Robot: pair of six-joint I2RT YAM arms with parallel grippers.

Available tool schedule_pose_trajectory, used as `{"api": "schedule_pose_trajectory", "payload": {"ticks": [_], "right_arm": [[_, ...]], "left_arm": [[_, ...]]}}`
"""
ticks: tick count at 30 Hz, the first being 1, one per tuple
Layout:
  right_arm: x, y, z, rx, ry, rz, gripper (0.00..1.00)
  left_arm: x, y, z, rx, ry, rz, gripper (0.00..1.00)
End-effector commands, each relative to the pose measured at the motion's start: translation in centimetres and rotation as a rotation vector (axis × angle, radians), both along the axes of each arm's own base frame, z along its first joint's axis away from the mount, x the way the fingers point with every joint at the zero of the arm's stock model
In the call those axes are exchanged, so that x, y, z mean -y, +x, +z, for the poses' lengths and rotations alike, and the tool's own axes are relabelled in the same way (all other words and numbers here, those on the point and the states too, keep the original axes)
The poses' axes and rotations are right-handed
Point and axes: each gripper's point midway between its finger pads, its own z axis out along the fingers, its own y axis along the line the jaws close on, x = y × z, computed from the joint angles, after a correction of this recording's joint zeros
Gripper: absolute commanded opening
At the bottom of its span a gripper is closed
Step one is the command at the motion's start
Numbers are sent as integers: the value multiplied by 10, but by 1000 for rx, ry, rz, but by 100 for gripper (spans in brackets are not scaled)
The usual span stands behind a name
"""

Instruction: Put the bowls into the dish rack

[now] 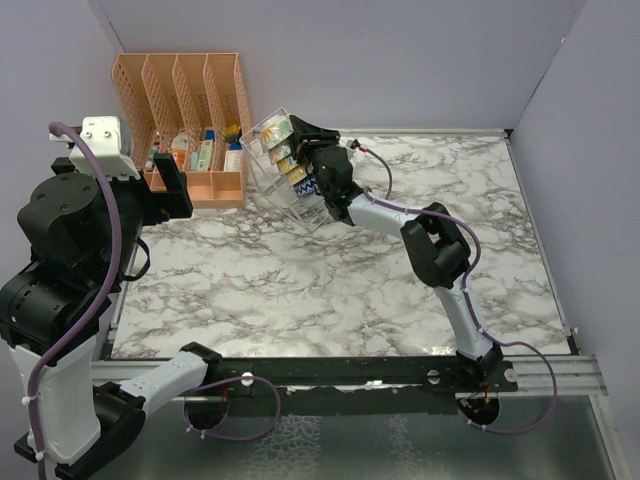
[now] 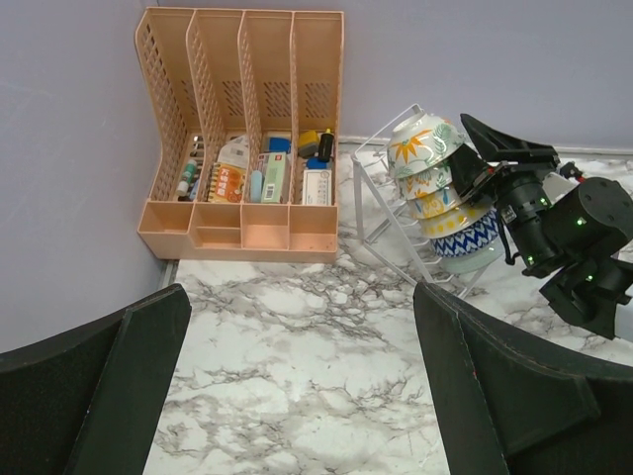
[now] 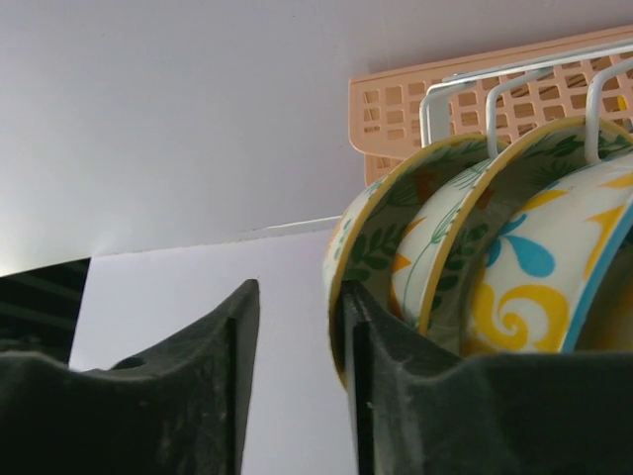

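The left gripper (image 2: 302,317) is sitting closest to the lens, its two black fingers (image 2: 129,376) filling the lower corners of the left wrist view, spread wide with nothing between them. It is hanging above the marbled worktop (image 2: 297,396), on the near side of the dish rack (image 2: 381,213) and off to its left.

The bowls (image 2: 440,203) are standing on edge in the dish rack, leaning one against the next in a slanted row. Six are showing. The top bowl (image 2: 425,143) is wearing orange sun rays and green leaves on cream, one lower down is carrying blue zigzags, and the lowest is looking plain light teal.

The right gripper (image 3: 295,292) is reaching in at the upper right end of the dish rack. Its fingers are standing parted, with the yellow rim of the top bowl lying in the gap, just beside one finger and apart from the other. It is not pinching the rim.

The orange organizer (image 2: 242,119) is standing just left of the dish rack, against the back wall. Small bottles and packets are filling its compartments. Their labels are showing printing, but it is coming out too small to read, and no brand or writing is appearing on the bowls or the dish rack
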Motion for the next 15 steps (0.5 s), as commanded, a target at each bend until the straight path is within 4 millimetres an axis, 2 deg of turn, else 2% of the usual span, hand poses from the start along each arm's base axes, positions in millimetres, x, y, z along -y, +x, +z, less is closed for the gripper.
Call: {"api": "schedule_pose_trajectory", "payload": {"ticks": [1, 7, 15], "right_arm": [[15, -6, 25, 1, 35, -18, 41], [14, -8, 22, -41, 7, 4, 49], [19, -14, 9, -138, -27, 12, 53]], "left_arm": [[-4, -2, 11, 37, -3, 14, 99], [-2, -2, 14, 41, -8, 6, 99], [-1, -3, 16, 44, -20, 2, 99]]}}
